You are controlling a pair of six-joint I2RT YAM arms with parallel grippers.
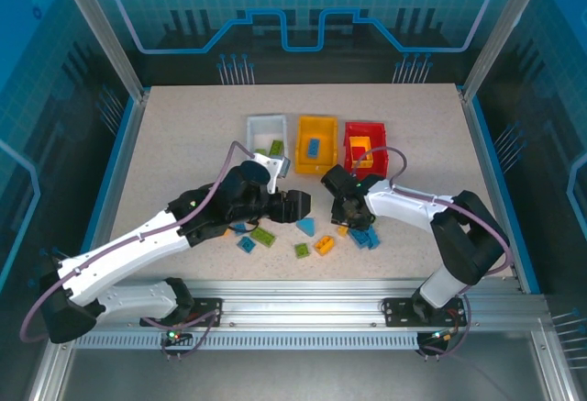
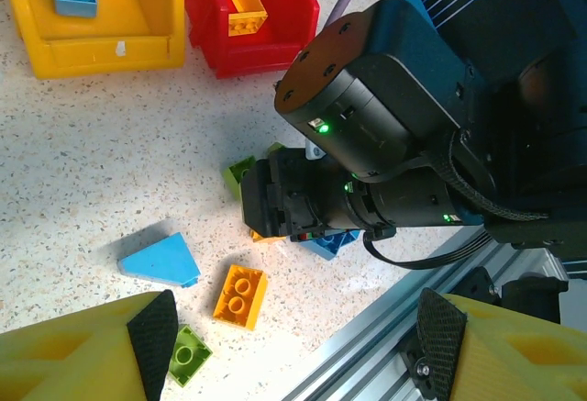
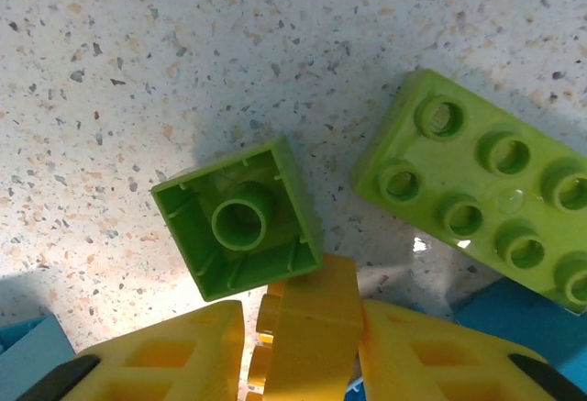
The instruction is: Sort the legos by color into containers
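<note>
The yellow bin [image 1: 316, 168] stands in the middle of a row at the back of the bench [image 1: 183, 144]. The white bin [image 1: 266, 118] is on its left and the red bin [image 1: 367, 127] on its right. A blue brick [image 1: 315, 148] lies inside the yellow bin, an orange-yellow piece [image 1: 360, 153] lies in the red bin, and a green brick [image 1: 276, 147] sits at the front of the white bin.

The right end effector [image 1: 347, 210] is down at the bench, just in front of the yellow bin's near right corner. Its yellow fingers [image 3: 183, 355] are on either side of an orange-yellow brick [image 3: 312, 328]. They appear to be still closing on it, though the contact faces are hard to make out. Just beyond that brick lie an upturned green brick [image 3: 240, 219] and a long green brick [image 3: 481, 199].

The left end effector [image 2: 295, 332] hovers in front of the yellow bin, slightly to its left. Its jaws are spread wide and hold nothing.

Loose legos lie nearer the arms than the yellow bin: a blue wedge [image 2: 160, 261], an orange two-by-three brick [image 2: 240, 295] and a small green brick [image 2: 188, 355]. More blue bricks [image 1: 365, 236] sit off to the right.
</note>
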